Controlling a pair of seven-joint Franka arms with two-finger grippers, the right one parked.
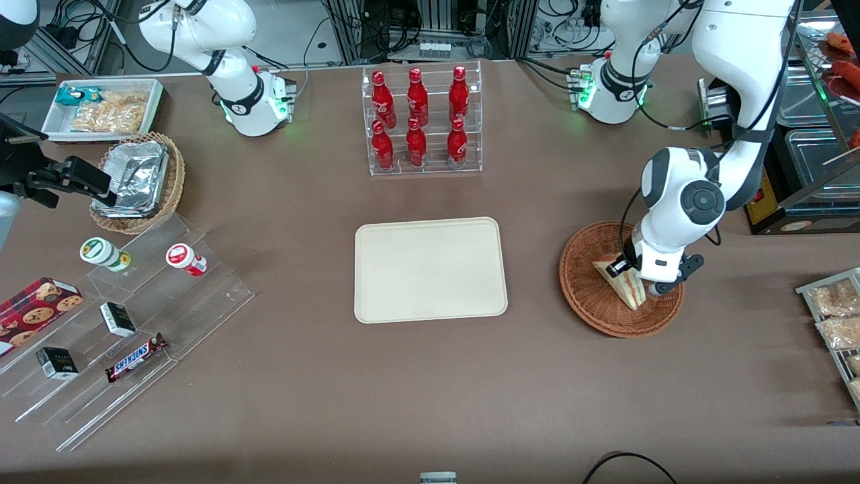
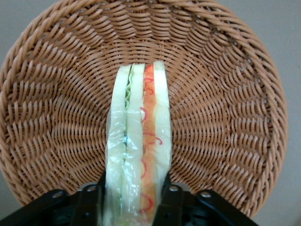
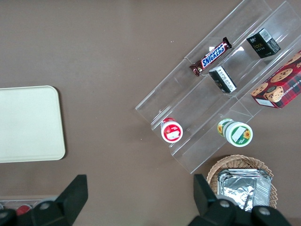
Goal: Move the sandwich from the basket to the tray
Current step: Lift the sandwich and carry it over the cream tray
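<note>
The sandwich [image 1: 621, 281], a wrapped pale wedge with red and green filling, stands on edge in the round reddish-brown wicker basket [image 1: 591, 306] toward the working arm's end of the table. My left gripper [image 1: 636, 279] reaches down into the basket, its fingers pressed on both flat sides of the sandwich. In the left wrist view the sandwich [image 2: 138, 136] runs between the black fingers [image 2: 89, 202] with the basket's weave [image 2: 56, 117] under it. The beige tray [image 1: 430, 269] lies flat beside the basket at the table's middle, and it also shows in the right wrist view [image 3: 28, 123].
A clear rack of red bottles [image 1: 423, 121] stands farther from the front camera than the tray. A clear stepped shelf [image 1: 127, 323] with snacks, a tan basket with foil container [image 1: 138, 181] and a white bin [image 1: 101, 107] lie toward the parked arm's end. Snack packets [image 1: 836, 316] lie near the basket.
</note>
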